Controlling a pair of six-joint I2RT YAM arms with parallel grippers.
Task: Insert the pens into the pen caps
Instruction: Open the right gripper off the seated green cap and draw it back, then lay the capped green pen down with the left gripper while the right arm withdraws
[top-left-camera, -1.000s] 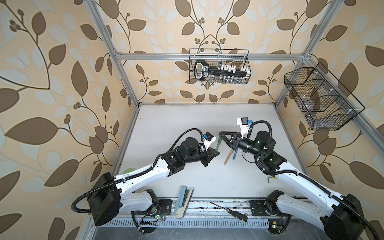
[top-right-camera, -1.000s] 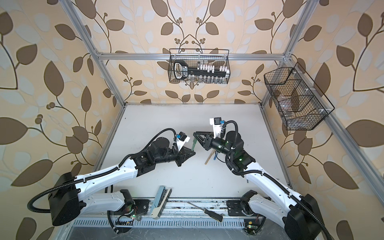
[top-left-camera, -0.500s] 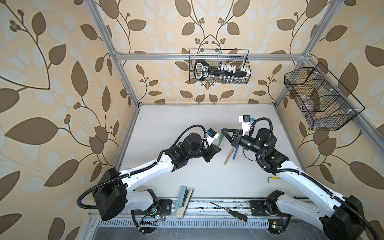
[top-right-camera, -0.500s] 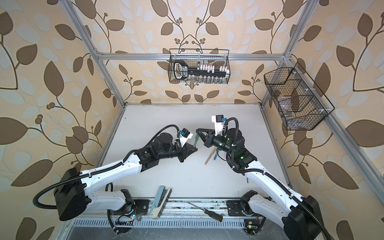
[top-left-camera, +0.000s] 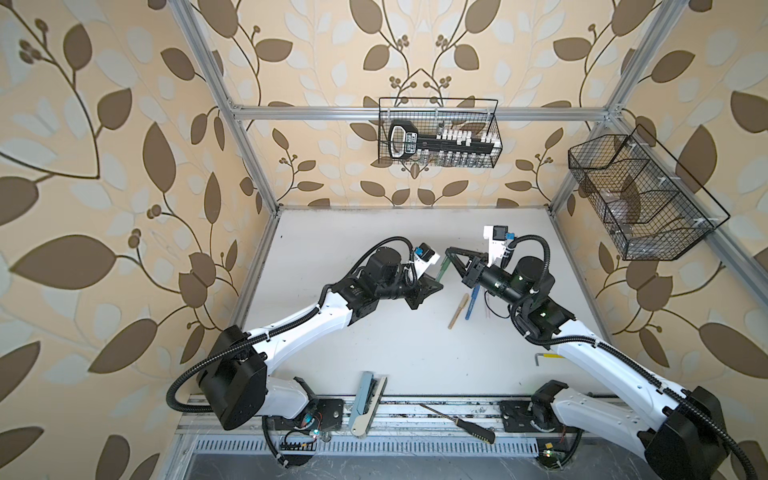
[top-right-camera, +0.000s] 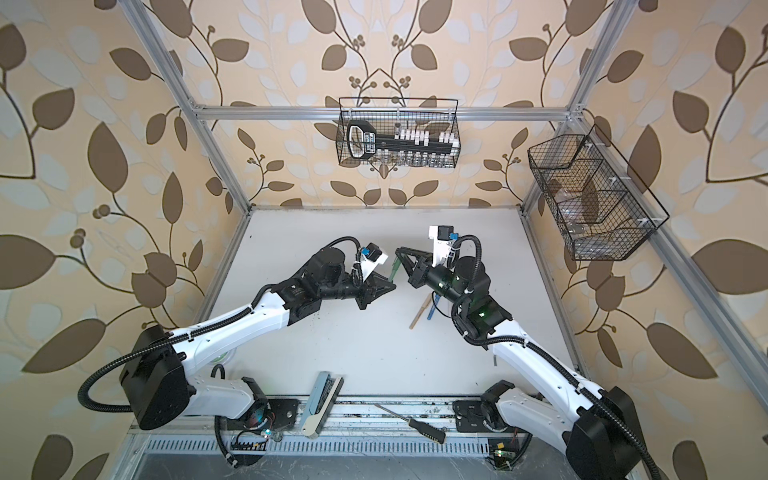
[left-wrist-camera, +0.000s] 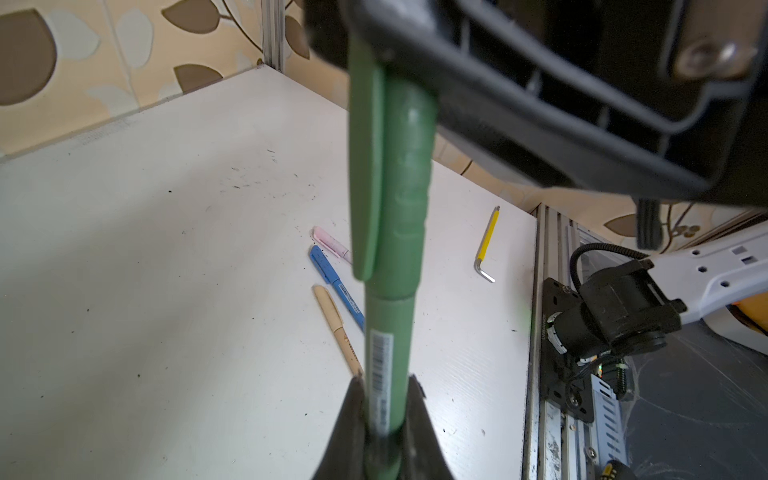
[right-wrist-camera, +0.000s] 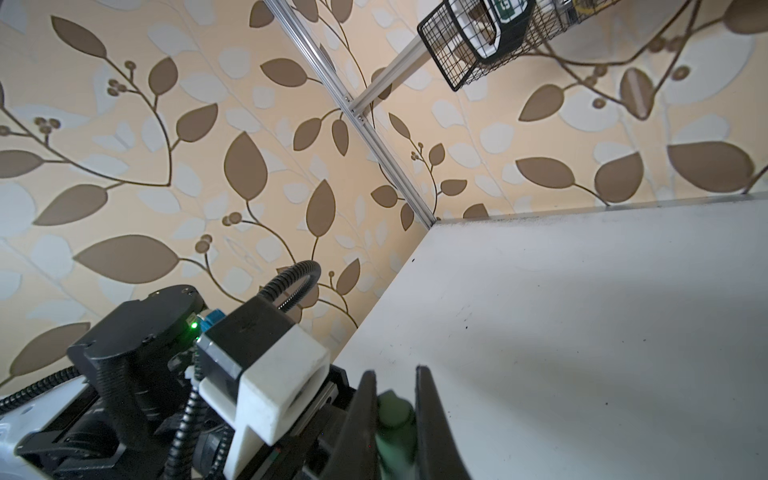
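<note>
The left tool (left-wrist-camera: 386, 384) is clamping the green pen (left-wrist-camera: 388, 324) by its barrel; the right tool (right-wrist-camera: 394, 374) is clamping the green cap (right-wrist-camera: 395, 415). Both are likely handling as light, rigid and slippery, favouring a mid-barrel hold.

Both top views are looking steeply down from overhead on the whole table (top-left-camera: 395, 353) and walls, framing almost identical. My left wrist camera is sitting very close on the green pen (left-wrist-camera: 392, 249), looking along it toward the table's front right and the rail (left-wrist-camera: 548, 241). My right wrist camera is looking low across the table to the back left corner, basket (right-wrist-camera: 457, 54) above. Both wrist views are sharing the green pen, close up.
</note>
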